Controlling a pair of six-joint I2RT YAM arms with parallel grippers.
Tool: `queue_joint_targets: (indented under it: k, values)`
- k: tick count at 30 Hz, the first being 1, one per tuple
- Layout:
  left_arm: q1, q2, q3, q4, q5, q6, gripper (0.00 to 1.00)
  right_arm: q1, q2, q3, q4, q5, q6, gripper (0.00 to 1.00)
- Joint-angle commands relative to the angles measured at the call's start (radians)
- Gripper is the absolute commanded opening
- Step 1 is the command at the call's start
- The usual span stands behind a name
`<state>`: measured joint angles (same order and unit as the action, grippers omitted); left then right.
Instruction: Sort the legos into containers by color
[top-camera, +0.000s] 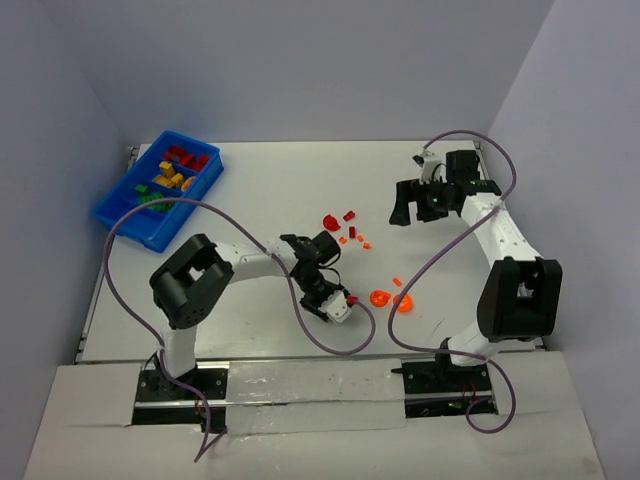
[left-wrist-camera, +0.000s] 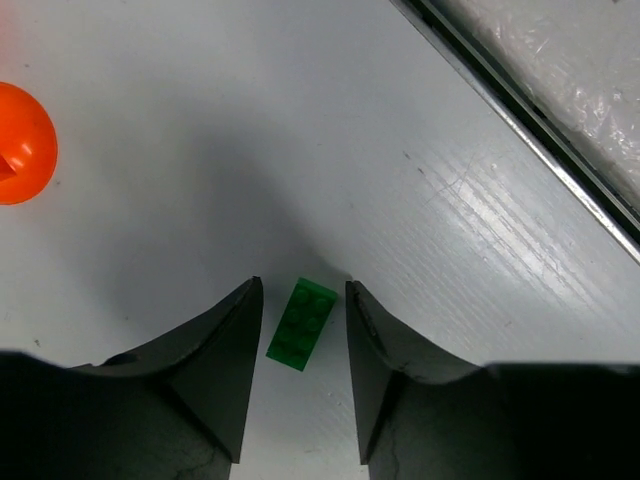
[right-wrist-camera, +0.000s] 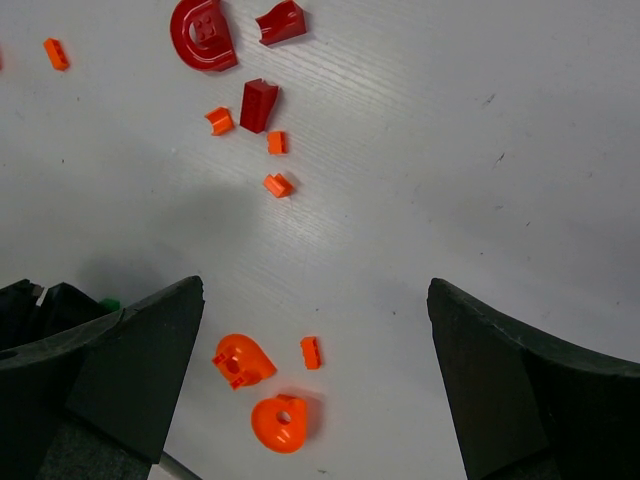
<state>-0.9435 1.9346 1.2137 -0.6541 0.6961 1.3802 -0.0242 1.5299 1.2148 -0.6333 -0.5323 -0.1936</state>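
Two dark fingers of the left gripper (left-wrist-camera: 303, 283) straddle a green brick (left-wrist-camera: 302, 324) lying on the white table (left-wrist-camera: 400, 120). The jaws are half-spread, with a sliver of table seemingly showing on either side. The brick's long axis runs along the fingers, its far end leaning slightly right. Ahead and left sits an orange rounded piece (left-wrist-camera: 20, 145). The right gripper (right-wrist-camera: 315, 290) hangs fully spread and empty above scattered red and orange legos (right-wrist-camera: 258, 105). The blue bin (top-camera: 110, 215) stands well apart from both.

Small green plastic brick (left-wrist-camera: 302, 324) flat on white counter (left-wrist-camera: 250, 150), between the two dark fingers (left-wrist-camera: 215, 370) of the left pincer (left-wrist-camera: 304, 285), thin gap on each side, round orange plastic piece (left-wrist-camera: 20, 143) at left edge
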Motion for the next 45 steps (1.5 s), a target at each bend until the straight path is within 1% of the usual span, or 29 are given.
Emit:
queue_joint_targets:
  k: [1,3,4,8,10,12,14,16,17,18,20,21,23,25,27,28,29,30,31,32,34,37,40,45]
  values:
    - [0.006,0.039,-0.062,0.032,-0.127,0.073,0.42,-0.005,-0.046,0.013,0.015,-0.012,0.011,1.00]
    - [0.021,0.040,-0.062,0.016,-0.127,0.074,0.32,-0.005,-0.050,0.010,0.018,-0.012,0.011,1.00]
    - [0.023,0.037,-0.062,0.007,-0.125,0.076,0.30,-0.005,-0.051,0.009,0.018,-0.012,0.011,1.00]
    - [0.047,0.036,-0.053,-0.021,-0.122,0.086,0.25,-0.005,-0.052,0.008,0.018,-0.011,0.013,1.00]
    - [0.054,0.030,-0.044,-0.022,-0.122,0.065,0.19,-0.005,-0.056,0.008,0.020,-0.008,0.012,1.00]
    - [0.068,0.007,-0.031,-0.015,-0.114,0.021,0.12,-0.005,-0.059,0.008,0.021,-0.006,0.011,1.00]
    - [0.086,-0.025,-0.018,-0.009,-0.098,-0.064,0.02,-0.005,-0.059,0.009,0.021,-0.008,0.013,1.00]
    - [0.144,-0.081,0.020,0.000,-0.060,-0.166,0.00,-0.004,-0.060,0.008,0.023,-0.012,0.013,1.00]
    - [0.169,-0.120,0.033,-0.004,-0.022,-0.240,0.00,-0.003,-0.061,0.008,0.023,-0.016,0.014,1.00]
    - [0.225,-0.148,0.060,-0.011,0.011,-0.291,0.00,-0.003,-0.062,0.007,0.024,-0.019,0.014,1.00]
    - [0.334,-0.199,0.102,-0.024,0.073,-0.451,0.00,0.000,-0.060,0.005,0.026,-0.024,0.016,1.00]
    - [0.386,-0.220,0.118,-0.020,0.094,-0.458,0.00,0.000,-0.060,0.005,0.026,-0.024,0.016,1.00]
    - [0.554,-0.278,0.155,0.006,0.137,-0.625,0.00,0.011,-0.059,0.003,0.026,-0.021,0.014,1.00]
    - [0.670,-0.313,0.167,0.050,0.173,-0.758,0.00,0.018,-0.057,0.000,0.027,-0.015,0.011,1.00]
    - [0.799,-0.333,0.162,0.109,0.173,-0.839,0.00,0.021,-0.052,0.002,0.027,-0.009,0.011,1.00]
    - [0.904,-0.342,0.145,0.151,0.162,-0.884,0.00,0.032,-0.051,0.002,0.027,-0.004,0.011,1.00]
    - [0.957,-0.346,0.133,0.209,0.123,-0.968,0.00,0.059,-0.047,0.005,0.027,0.004,0.010,1.00]
    - [1.021,-0.346,0.121,0.305,0.070,-1.032,0.00,0.068,-0.041,0.009,0.026,0.009,0.009,1.00]
    - [1.101,-0.342,0.108,0.354,0.001,-1.105,0.00,0.076,-0.038,0.015,0.024,0.015,0.008,1.00]
    - [1.144,-0.331,0.103,0.398,-0.018,-1.120,0.00,0.078,-0.032,0.017,0.021,0.016,0.008,1.00]
    - [1.217,-0.272,0.110,0.494,-0.206,-1.263,0.00,0.095,-0.011,0.032,0.015,0.018,0.005,1.00]
    - [1.250,-0.183,0.181,0.477,-0.305,-1.283,0.00,0.099,0.007,0.052,0.008,0.015,0.006,1.00]
    - [1.282,-0.111,0.245,0.471,-0.319,-1.315,0.00,0.102,0.022,0.063,0.004,0.017,0.008,1.00]
    - [1.298,-0.035,0.259,0.480,-0.365,-1.323,0.00,0.102,0.024,0.055,0.007,0.033,0.003,1.00]
